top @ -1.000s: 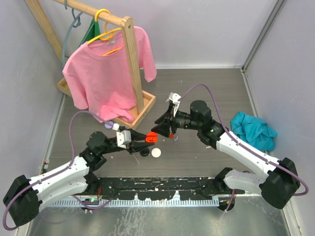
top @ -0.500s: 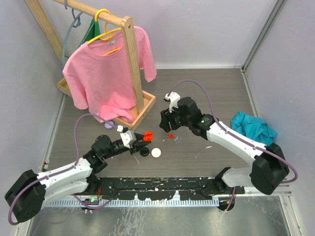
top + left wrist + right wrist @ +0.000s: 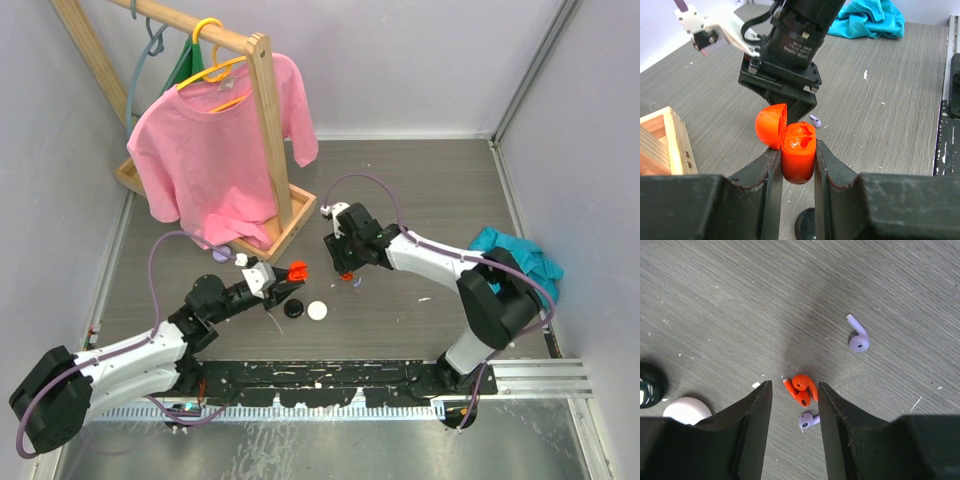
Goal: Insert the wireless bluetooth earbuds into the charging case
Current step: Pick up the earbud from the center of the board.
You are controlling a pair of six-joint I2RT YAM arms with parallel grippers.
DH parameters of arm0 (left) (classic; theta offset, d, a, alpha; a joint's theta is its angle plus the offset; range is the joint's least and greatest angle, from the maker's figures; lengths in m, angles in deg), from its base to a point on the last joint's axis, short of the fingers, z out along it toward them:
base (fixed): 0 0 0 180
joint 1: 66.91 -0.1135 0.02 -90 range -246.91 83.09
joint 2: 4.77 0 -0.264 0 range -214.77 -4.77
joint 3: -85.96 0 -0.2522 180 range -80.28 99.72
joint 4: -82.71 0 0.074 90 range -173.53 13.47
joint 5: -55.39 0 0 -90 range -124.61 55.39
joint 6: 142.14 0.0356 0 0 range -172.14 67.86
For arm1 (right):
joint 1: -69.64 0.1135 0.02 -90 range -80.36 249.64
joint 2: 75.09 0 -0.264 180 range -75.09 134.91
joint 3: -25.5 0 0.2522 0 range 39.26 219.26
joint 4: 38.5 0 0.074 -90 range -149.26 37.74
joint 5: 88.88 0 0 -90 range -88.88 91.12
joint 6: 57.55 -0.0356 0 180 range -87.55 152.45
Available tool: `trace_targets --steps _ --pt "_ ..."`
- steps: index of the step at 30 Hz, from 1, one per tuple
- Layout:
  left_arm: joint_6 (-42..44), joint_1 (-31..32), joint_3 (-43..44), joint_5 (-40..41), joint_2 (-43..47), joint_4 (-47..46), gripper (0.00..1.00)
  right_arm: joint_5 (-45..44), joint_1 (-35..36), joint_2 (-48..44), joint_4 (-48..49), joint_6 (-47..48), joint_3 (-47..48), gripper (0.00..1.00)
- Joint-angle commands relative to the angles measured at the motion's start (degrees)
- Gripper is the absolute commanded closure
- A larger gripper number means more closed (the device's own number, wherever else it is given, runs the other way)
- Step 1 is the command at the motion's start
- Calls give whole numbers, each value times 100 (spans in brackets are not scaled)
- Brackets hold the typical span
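I count two orange-red earbuds, touching each other, plus two purple earbuds, so four in all. Round cases, three I'm sure of: one orange case, one black case, one white case. One pink shirt, one teal cloth, one wooden rack. Two hangers I can make out: yellow hanger, blue-grey hanger.

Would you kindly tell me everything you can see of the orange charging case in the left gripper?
The orange charging case is a glossy, egg-shaped plastic shell. Its hinged lid stands open, swung left in the left wrist view, baring moulded hollows; whether they are filled is unclear. It stands upright, clamped at both sides by the left gripper, seemingly off the table. Nothing else touches it.
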Motion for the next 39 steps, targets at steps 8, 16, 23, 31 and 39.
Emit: trace_targets --steps 8,16,23,31,39 --pt "103 28 84 30 96 -138 100 -108 -7 655 -410 211 559 57" --pt "92 22 69 22 173 -116 100 -360 -12 903 -595 255 608 59" --pt "83 21 97 -8 143 -77 100 -710 -35 1128 -719 152 726 61" --pt "88 26 132 -35 105 -23 100 -396 -50 1074 -801 162 741 55" --pt "83 27 152 -73 84 0 100 -275 -51 624 -789 154 736 52"
